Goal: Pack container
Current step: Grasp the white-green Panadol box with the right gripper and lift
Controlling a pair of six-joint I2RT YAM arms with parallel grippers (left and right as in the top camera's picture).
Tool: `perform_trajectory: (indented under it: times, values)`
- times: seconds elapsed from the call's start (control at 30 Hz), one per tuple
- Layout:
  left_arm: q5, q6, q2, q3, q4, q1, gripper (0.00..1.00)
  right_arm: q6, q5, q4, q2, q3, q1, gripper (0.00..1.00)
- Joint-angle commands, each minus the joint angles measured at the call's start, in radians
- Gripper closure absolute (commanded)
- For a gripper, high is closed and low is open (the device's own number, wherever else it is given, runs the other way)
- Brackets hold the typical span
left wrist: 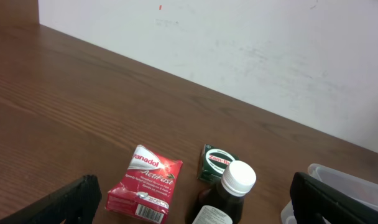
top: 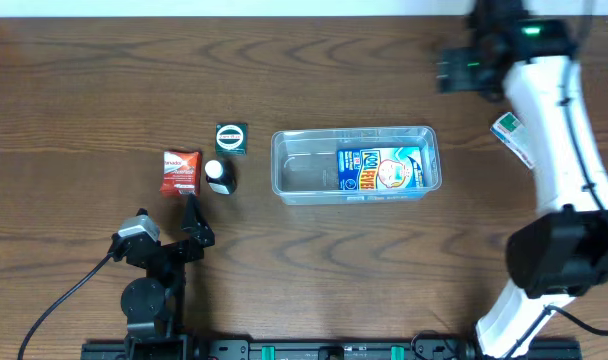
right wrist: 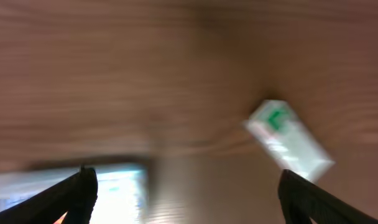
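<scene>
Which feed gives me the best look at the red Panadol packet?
Left wrist: the red packet lies close and sharp, label readable, beside the white-capped bottle. Overhead shows it whole but small, left of the container. Right wrist does not show it.
</scene>
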Motion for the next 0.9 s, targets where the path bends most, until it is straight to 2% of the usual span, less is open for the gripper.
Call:
perform_trajectory:
  times: [0.0,0.33,0.5,0.67,0.87]
  values:
    - [-0.009,0.016,-0.005,-0.023,-0.035,0.004,0.02,-0.151,0.019,0.033,-0.017,-0.054,-0.094,0.08]
    - [-0.009,0.016,-0.005,-0.023,-0.034,0.004,0.02,-0.409,-0.062,0.249,-0.016,-0.291,-0.3,0.09]
    - [-0.009,0.016,-0.005,-0.023,-0.035,0.004,0.02,-0.674,-0.16,0.386,-0.015,-0.44,-0.346,0.08]
    - [-0.009,0.017,-0.005,-0.023,-0.035,0.004,0.02,-0.72,-0.16,0.516,-0.015,-0.537,-0.364,0.01]
    - [-0.009,0.016,-0.005,-0.023,-0.034,0.004,0.02,-0.719,-0.164,0.566,-0.009,-0.581,-0.385,0.02]
